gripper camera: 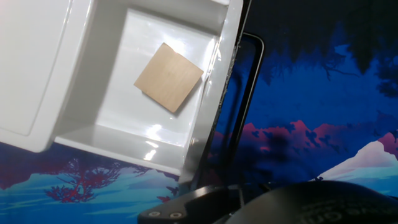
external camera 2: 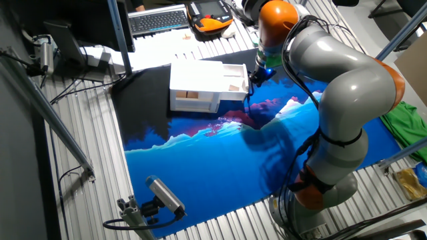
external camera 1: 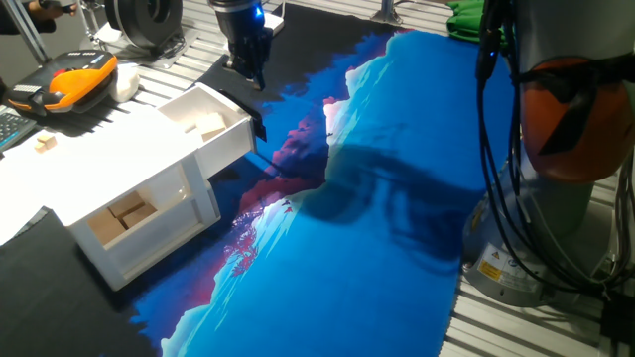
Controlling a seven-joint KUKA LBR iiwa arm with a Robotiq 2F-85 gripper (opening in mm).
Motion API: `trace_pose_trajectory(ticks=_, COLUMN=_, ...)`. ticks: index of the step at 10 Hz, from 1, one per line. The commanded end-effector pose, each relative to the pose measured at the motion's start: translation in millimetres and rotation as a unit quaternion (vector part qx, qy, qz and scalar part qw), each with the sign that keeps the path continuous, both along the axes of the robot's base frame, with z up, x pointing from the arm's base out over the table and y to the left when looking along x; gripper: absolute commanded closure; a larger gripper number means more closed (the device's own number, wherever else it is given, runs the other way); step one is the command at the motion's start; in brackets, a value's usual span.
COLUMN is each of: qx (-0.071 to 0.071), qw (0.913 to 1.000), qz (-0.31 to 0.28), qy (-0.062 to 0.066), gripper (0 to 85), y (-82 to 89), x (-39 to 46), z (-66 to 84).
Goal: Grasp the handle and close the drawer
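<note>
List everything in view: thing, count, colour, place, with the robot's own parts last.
drawer: one, white, pulled out of the cabinet's upper slot.
handle: one, black, on the drawer front.
wooden block in the drawer: one, light tan, lying flat on the drawer floor.
cabinet: one, white, on the table's left in one fixed view.
wooden blocks in the lower compartment: tan, count unclear, in the open lower shelf.
small wooden piece: one, tan, on the table behind the cabinet.
mat: one, blue with a mountain print, covering the table.
keyboard: one, black, behind the cabinet.
pendant: one, orange and black, behind the cabinet.
green cloth: one, at the table edge.
arm: one, grey with orange joints.
gripper: one, black, above the handle; jaw state unclear.
</note>
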State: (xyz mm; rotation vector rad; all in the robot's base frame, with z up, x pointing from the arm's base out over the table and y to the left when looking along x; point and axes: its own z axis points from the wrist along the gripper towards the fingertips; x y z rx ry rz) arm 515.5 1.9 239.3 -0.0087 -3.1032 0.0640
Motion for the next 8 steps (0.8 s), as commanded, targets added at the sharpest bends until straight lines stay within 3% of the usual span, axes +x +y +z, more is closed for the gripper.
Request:
trace_pose_trajectory(ticks=1, qx=0.002, qw=1.0000, qz=-0.003, qy=0.000, gripper=85.0, y=-0.1, x=-0.1, z=0.1)
trace_pose_trajectory(ticks=3, qx=0.013, qw=0.9998, qz=-0.014, qy=-0.001, gripper=85.0, y=-0.7, x=-0.5, z=-0.2)
trace_pose_trajectory(ticks=8, qx=0.008, qw=0.9994, qz=-0.032, qy=-0.005, gripper=85.0, y=-0.7, x=-0.4, z=-0.3)
